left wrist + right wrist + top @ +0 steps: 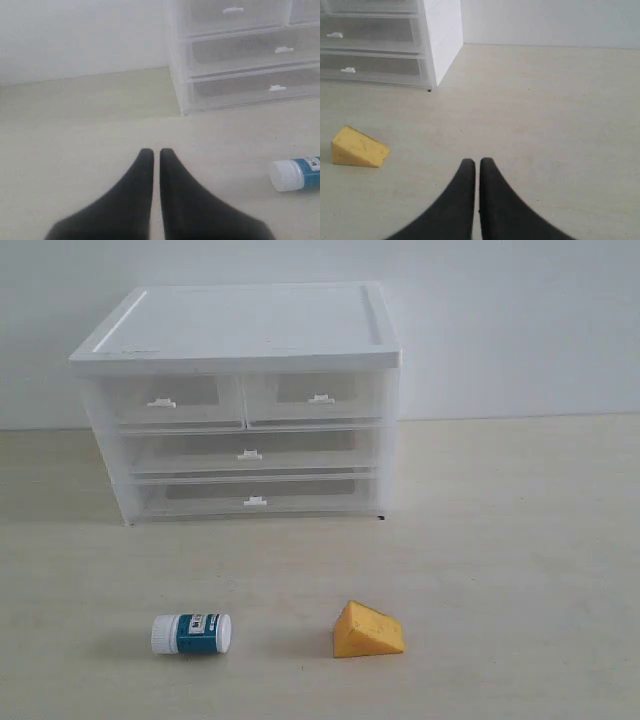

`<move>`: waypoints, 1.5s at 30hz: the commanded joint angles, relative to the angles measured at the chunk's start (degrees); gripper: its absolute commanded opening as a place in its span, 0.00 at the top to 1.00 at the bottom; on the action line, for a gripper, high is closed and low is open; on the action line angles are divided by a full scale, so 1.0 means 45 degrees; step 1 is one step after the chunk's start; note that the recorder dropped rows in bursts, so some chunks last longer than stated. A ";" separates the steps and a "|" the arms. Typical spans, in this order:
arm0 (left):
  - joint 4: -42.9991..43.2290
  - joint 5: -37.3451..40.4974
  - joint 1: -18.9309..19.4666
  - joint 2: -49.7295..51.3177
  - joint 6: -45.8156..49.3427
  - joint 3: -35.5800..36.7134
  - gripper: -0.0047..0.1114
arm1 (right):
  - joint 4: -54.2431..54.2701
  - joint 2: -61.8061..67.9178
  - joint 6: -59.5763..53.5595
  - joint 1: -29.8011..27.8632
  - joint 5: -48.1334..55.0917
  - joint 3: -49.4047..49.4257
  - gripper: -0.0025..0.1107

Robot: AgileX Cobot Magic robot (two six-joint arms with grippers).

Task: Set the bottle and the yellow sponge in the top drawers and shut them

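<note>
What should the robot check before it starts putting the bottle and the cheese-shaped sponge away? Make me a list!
1. Is the bottle free to grab? Ok: it lies on its side on the table, with nothing touching it.
2. Is the yellow sponge free to grab? Ok: it sits apart from the bottle.
3. Are the top drawers open? Not ok: both are shut.
4. Is there room inside the top drawers? Cannot tell: their fronts are cloudy.
5. Is the left gripper empty? Ok, but it is shut and must open first.
6. Is the right gripper empty? Ok, and it is also shut.
</note>
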 commanded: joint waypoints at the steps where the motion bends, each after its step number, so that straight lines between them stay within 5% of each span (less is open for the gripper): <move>1: -0.0440 -0.0144 0.0024 -0.0037 -0.0213 0.0046 0.93 | -0.0024 -0.0085 -0.0038 -0.0031 -0.0128 -0.0014 0.98; 9: -0.5827 -0.0192 0.0024 -0.0037 -0.3224 0.0046 0.93 | -0.0024 -0.0085 -0.0038 -0.0031 -0.0123 -0.0014 0.98; 14: -0.8863 -0.0192 0.0024 -0.0037 -0.3252 0.0046 0.93 | -0.0024 -0.0085 -0.0038 -0.0031 -0.0123 -0.0014 0.98; 24: -1.0437 0.0420 0.0024 -0.0037 -0.3050 0.0046 0.93 | -0.0024 -0.0085 -0.0038 -0.0031 -0.0123 -0.0014 0.98; 32: -1.7980 0.0874 0.0024 0.0053 0.7410 -0.0903 0.93 | -0.0024 -0.0085 -0.0038 -0.0031 -0.0123 -0.0014 0.98; 36: -1.8464 0.0789 0.0024 0.2100 0.8643 -0.2455 0.93 | -0.0024 -0.0085 -0.0038 -0.0031 -0.0123 -0.0014 0.98; 40: -1.8464 0.3124 0.0024 0.7167 1.0444 -0.5434 0.93 | -0.0024 -0.0085 -0.0038 -0.0031 -0.0123 -0.0014 0.98; 45: -1.8432 0.3120 0.0024 1.3557 1.1120 -0.8236 0.93 | -0.0024 -0.0085 -0.0038 -0.0031 -0.0123 -0.0014 0.98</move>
